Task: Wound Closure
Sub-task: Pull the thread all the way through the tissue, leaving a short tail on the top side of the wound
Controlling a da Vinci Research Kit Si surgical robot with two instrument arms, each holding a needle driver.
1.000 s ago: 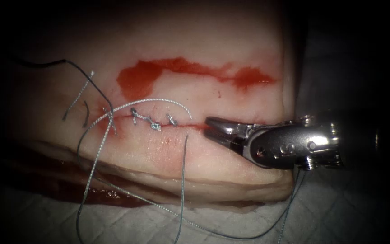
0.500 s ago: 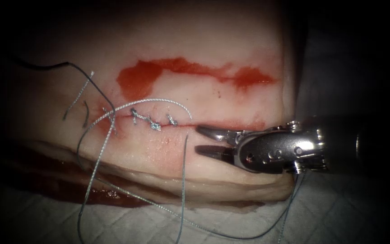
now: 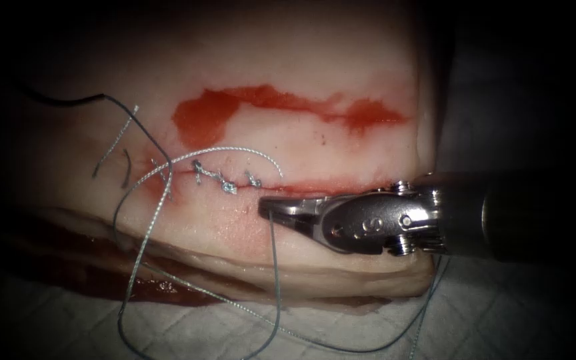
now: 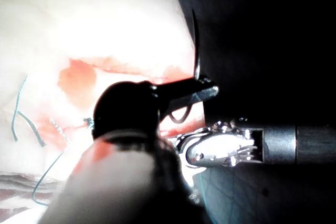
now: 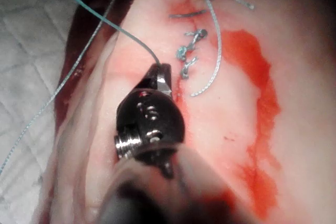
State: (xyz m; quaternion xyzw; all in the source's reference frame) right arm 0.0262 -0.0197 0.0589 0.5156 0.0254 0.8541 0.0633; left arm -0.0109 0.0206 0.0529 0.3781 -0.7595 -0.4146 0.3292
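My right tool (image 3: 269,208) comes in from the right and lies just below the cut (image 3: 348,185) on the tissue (image 3: 341,67). Its jaws are shut on the thread (image 3: 273,267) where it rises out of the tissue; the right wrist view shows the same grip (image 5: 160,72). The left part of the cut carries knotted stitches (image 3: 227,187), and its right part gapes red. In the left wrist view my left tool (image 4: 202,90) is shut on the dark curved needle (image 4: 195,40), roughly mid-curve. The needle is out of the tissue, beyond its right edge.
A streak of red fluid (image 3: 268,107) lies on the tissue above the cut. Loose thread loops (image 3: 141,247) run over the front edge onto the white cloth (image 3: 341,327). Short cut ends (image 3: 111,150) lie at the left. The right tool's wrist (image 4: 223,148) sits below the left tool.
The right tool slid left along the cut. Its jaws, slightly parted a second ago, were wider open half a second ago and have now shut on the upright thread.
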